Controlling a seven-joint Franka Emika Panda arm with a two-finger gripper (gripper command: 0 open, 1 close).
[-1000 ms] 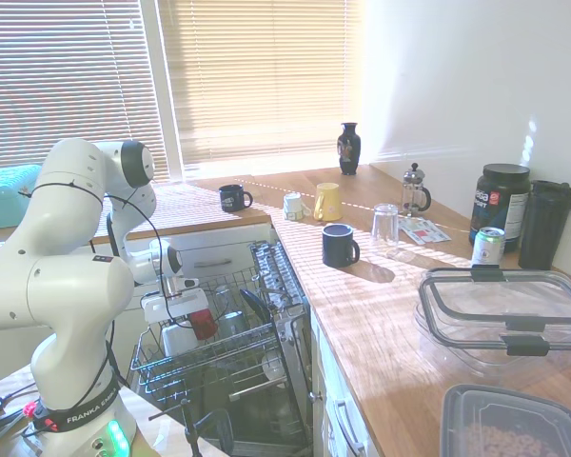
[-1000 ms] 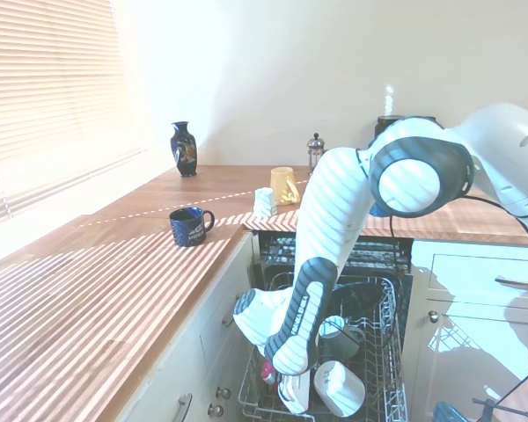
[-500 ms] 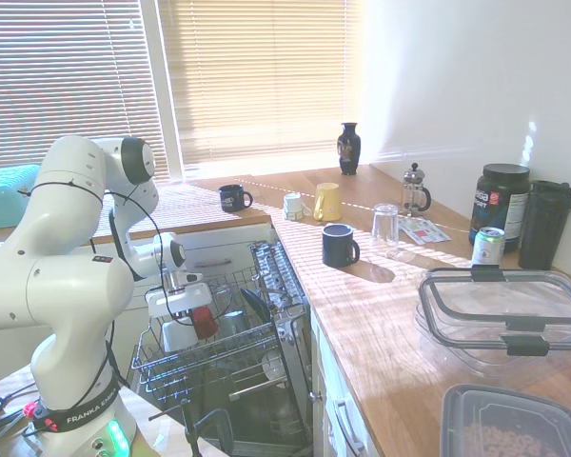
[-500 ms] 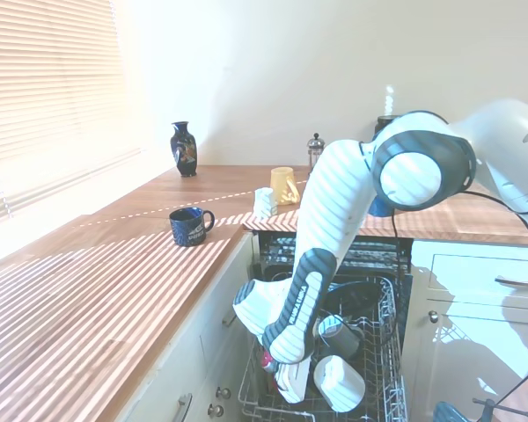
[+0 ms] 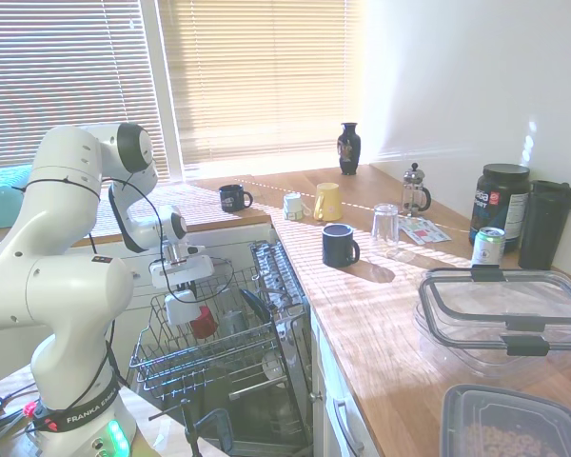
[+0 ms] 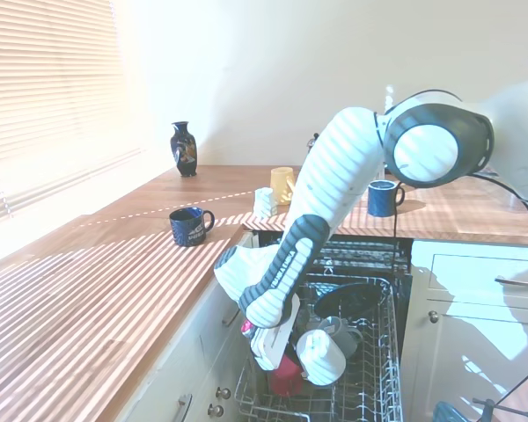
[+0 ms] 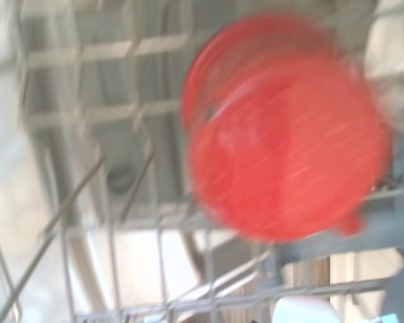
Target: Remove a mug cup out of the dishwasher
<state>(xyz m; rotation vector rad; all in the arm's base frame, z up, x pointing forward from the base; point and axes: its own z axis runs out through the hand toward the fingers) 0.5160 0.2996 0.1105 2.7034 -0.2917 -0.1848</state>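
First exterior view shows the white arm reaching from the left over the open dishwasher point(image 5: 266, 314), whose grey wire rack point(image 5: 219, 357) is pulled out below the wooden counter point(image 5: 362, 286). The gripper point(image 5: 181, 303) points down with its fingers clamped on the plain white mug cup point(image 5: 179, 310), which hangs above the rack, clear of the tines. Just beside the mug cup, lower and toward the counter, the red cup point(image 5: 204, 322) sits in the rack.

Second exterior view has the arm coming in from the right, and there the gripper point(image 6: 286, 338) holds the mug cup point(image 6: 320, 356) tilted, with its base turned toward the camera. The red cup point(image 6: 288, 376) lies in the rack point(image 6: 370, 387) just below. A dark bowl-like piece and a grey mug rest further back in the rack.

Wrist view is blurred; the red cup point(image 7: 286, 128) fills much of it, closed base toward the lens, with wire tines point(image 7: 121, 202) around it and a sliver of white at the bottom edge.

On the counter stand a navy mug point(image 5: 339, 246), a yellow mug point(image 5: 327, 202), a small white patterned mug point(image 5: 294, 207), a second dark mug point(image 5: 233, 198), a dark vase point(image 5: 349, 148), a French press point(image 5: 415, 189), an upturned glass point(image 5: 384, 226), a black tub point(image 5: 500, 206) and a drink can point(image 5: 487, 247).
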